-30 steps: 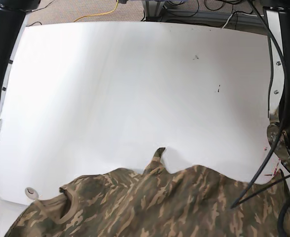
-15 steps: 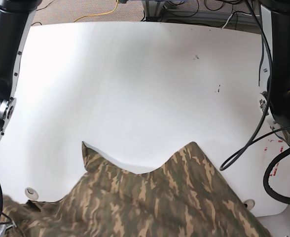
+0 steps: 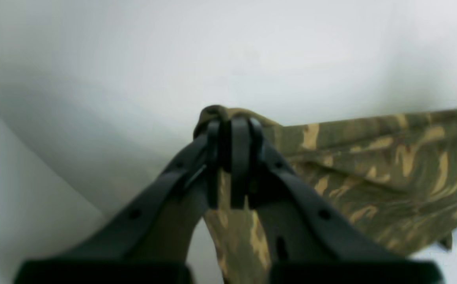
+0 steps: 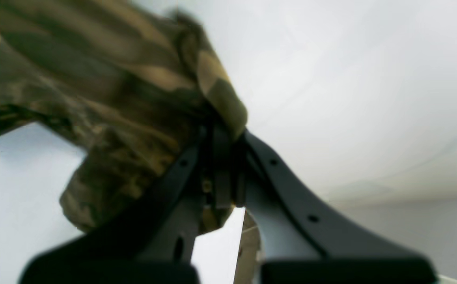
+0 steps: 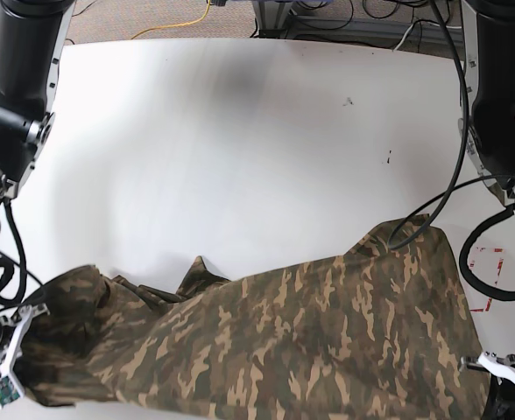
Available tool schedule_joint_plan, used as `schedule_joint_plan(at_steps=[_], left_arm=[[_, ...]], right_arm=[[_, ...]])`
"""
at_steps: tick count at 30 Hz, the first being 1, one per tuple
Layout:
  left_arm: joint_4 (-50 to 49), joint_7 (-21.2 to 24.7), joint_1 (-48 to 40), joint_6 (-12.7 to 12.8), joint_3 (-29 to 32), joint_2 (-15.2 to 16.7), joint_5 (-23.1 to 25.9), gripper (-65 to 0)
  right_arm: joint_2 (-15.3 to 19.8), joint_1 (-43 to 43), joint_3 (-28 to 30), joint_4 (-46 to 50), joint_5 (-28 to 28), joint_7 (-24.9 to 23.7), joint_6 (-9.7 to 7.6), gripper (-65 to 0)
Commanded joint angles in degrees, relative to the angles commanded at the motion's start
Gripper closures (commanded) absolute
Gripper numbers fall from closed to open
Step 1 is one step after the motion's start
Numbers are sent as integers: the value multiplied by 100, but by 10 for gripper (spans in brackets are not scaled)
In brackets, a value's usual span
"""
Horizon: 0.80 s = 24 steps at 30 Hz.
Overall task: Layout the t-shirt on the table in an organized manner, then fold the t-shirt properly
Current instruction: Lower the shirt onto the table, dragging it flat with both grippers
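The camouflage t-shirt (image 5: pixel 310 341) lies rumpled across the near part of the white table (image 5: pixel 240 131), stretched from the left edge to the right edge. In the left wrist view my left gripper (image 3: pixel 230 126) is shut on a bunched edge of the t-shirt (image 3: pixel 370 157), which trails off to the right. My right gripper (image 4: pixel 220 134) is shut on another bunch of the t-shirt (image 4: pixel 114 98), which hangs to its left. In the base view both grippers sit at the bottom corners, with their fingertips hidden by the cloth.
Black arms stand at both sides, the right-wrist arm (image 5: pixel 17 96) on the left and the left-wrist arm (image 5: pixel 498 96) on the right. Black cables (image 5: pixel 441 201) hang over the shirt's far right corner. Red tape marks (image 5: pixel 485 262) and dark specks (image 5: pixel 348 101) dot the table.
The shirt has been drawn out wider, now reaching both sides of the table and covering the near corners. Both arms have swung further into the base view.
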<state>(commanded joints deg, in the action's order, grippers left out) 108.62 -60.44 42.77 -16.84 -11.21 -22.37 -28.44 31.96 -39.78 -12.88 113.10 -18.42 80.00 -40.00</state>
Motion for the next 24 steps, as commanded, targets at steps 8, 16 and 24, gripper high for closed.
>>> schedule_joint_plan(at_steps=[8, 16, 24], left_arm=[[79, 0, -1169, 0, -492, 0, -484, -4], [264, -387, -2400, 0, -1046, -9, -835, -4], [431, -695, -3701, 0, -1582, -9, -1407, -4]], right_arm=[[-404, 1609, -800, 237, -563, 0, 0, 0], [-800, 3068, -1354, 255, -1222, 0, 0, 0], [-1090, 4176, -1407, 255, -1644, 0, 0, 0]])
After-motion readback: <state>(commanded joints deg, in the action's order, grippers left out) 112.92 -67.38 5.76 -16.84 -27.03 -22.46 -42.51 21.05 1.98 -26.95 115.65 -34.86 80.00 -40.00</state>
